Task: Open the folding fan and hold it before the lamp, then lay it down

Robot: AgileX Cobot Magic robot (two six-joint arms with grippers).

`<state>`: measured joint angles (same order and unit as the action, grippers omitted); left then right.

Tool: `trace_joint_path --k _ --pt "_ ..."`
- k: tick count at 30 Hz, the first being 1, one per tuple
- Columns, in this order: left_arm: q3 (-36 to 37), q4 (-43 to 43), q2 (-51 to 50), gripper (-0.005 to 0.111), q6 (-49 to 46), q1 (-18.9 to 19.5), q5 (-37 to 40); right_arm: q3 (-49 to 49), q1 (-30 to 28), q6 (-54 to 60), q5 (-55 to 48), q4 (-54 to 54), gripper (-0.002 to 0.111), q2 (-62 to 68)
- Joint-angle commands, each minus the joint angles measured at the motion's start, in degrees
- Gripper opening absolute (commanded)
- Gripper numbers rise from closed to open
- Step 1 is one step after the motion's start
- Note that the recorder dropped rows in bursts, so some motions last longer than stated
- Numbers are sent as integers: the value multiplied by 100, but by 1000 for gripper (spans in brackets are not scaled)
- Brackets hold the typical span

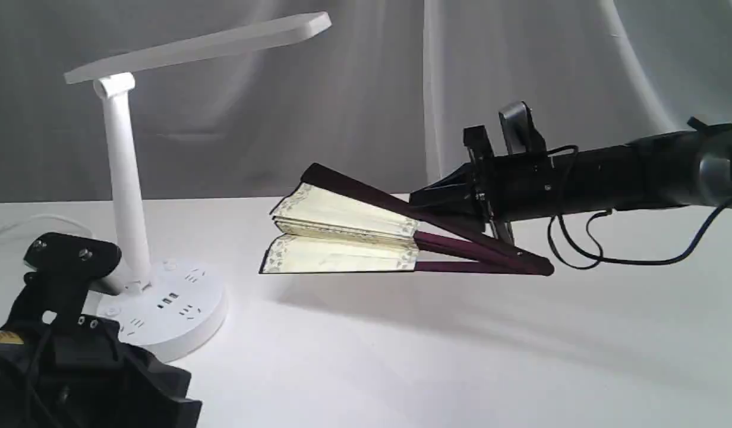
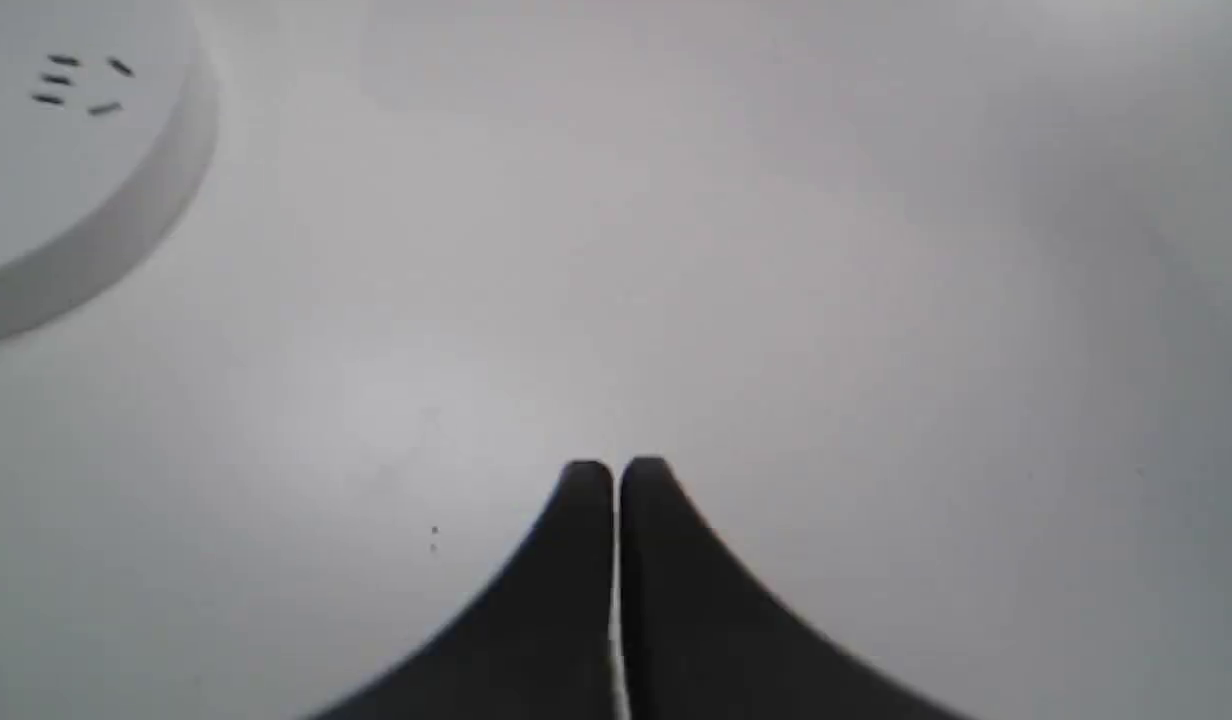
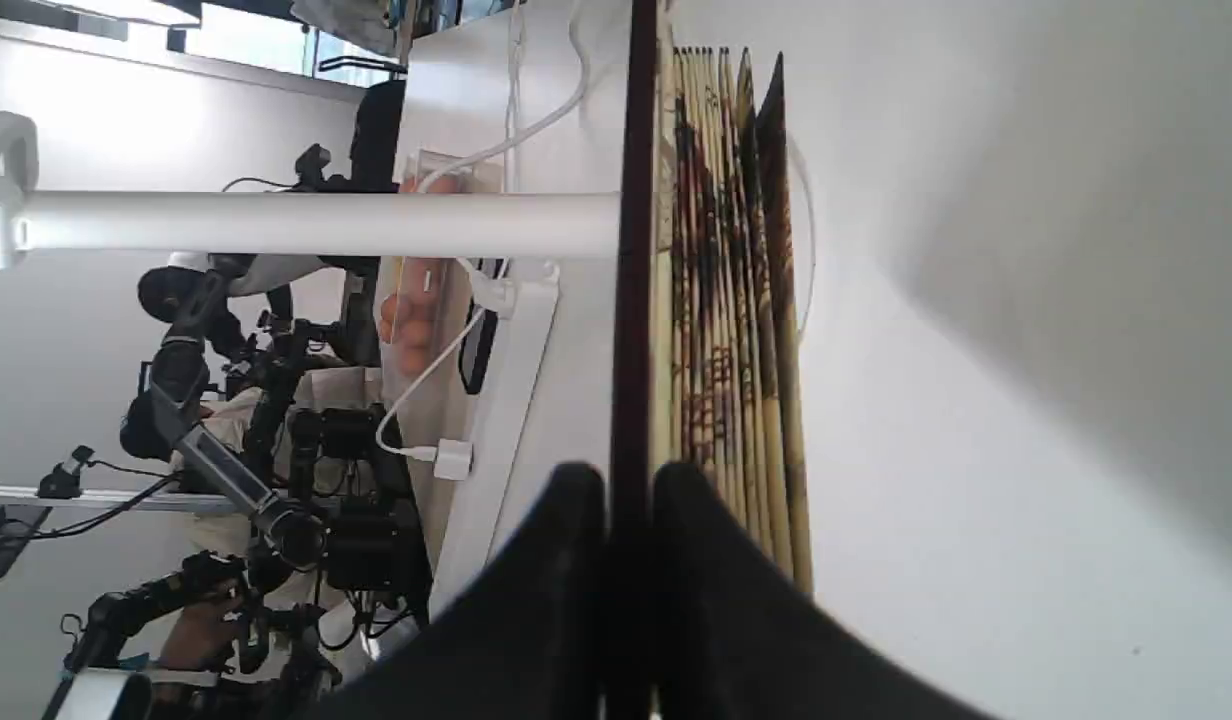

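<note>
The folding fan [image 1: 342, 217] is partly spread and hangs well above the white table [image 1: 401, 356], its cream leaf toward the lamp and its pivot to the right. My right gripper [image 1: 428, 199] is shut on the upper maroon guard. In the right wrist view the right gripper [image 3: 626, 480] pinches that dark guard, and the fan's pleats [image 3: 726, 300] stack beside it. The white lamp [image 1: 125, 178] stands at the left, its post [image 3: 316, 222] left of the fan. My left gripper [image 2: 614, 470] is shut on nothing, well above the table near the lamp's base [image 2: 76, 150].
The left arm's black body [image 1: 63, 356] fills the front left corner, right beside the lamp's round base [image 1: 170, 309]. A white cord [image 1: 21, 229] trails behind the lamp. A grey curtain [image 1: 401, 89] closes the back. Other robot rigs [image 3: 256, 480] stand past the table's edge.
</note>
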<state>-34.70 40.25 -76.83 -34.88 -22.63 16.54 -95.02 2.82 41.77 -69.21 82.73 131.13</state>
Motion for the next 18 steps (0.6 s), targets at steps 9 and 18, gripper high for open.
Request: trace_joint_path --k 9,18 --pt "-680 -4454 32 0 3870 -32 1056 25 11 -35 -75 125 0 -90" --pt "1064 -3478 650 0 3653 -232 -2927 25 11 -21 -75 125 0 -90"
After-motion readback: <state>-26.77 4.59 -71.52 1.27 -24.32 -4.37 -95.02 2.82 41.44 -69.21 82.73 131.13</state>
